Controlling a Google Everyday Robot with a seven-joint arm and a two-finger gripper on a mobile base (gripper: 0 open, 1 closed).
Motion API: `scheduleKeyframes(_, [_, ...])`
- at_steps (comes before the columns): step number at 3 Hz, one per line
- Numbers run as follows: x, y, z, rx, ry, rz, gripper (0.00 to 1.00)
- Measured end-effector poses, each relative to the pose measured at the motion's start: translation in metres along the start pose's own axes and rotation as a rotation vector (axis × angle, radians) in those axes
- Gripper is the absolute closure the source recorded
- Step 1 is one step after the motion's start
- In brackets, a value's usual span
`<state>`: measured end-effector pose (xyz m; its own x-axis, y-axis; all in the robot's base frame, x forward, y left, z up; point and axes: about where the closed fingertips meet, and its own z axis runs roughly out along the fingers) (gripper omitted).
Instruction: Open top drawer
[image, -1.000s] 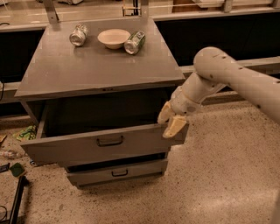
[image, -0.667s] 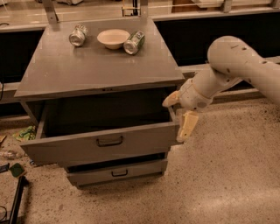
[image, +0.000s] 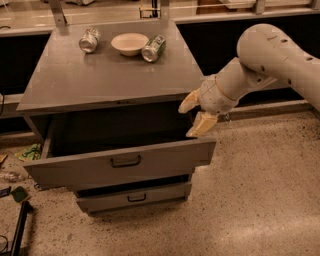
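The top drawer (image: 165, 159) of the grey cabinet stands pulled out. Its wide flat front carries a small dark bail handle (image: 125, 161), and its deep interior (image: 120, 127) is dark and looks empty. My gripper (image: 195, 114) hangs just above the drawer's right end, near the right front corner of the cabinet top (image: 100, 80). Its two cream fingers (image: 202, 125) are spread apart, hold nothing and do not touch the drawer. A shallower lower drawer (image: 160, 194) sits slightly out beneath.
On the cabinet top at the back stand a white bowl (image: 129, 43) and two cans lying on their sides (image: 89, 40) (image: 153, 48). Litter (image: 31, 151) lies on the speckled floor at the left. A dark pole (image: 19, 231) is at the bottom left.
My gripper has risen from beside the right end of the drawer front to above that end. The drawer has stayed open at the same place.
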<state>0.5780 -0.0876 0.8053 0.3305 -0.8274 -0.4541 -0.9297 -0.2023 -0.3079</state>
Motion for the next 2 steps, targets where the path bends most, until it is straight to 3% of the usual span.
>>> scheduleKeyframes(2, [-0.006, -0.036, 0.031, 0.02, -0.046, -0.014, 0.9])
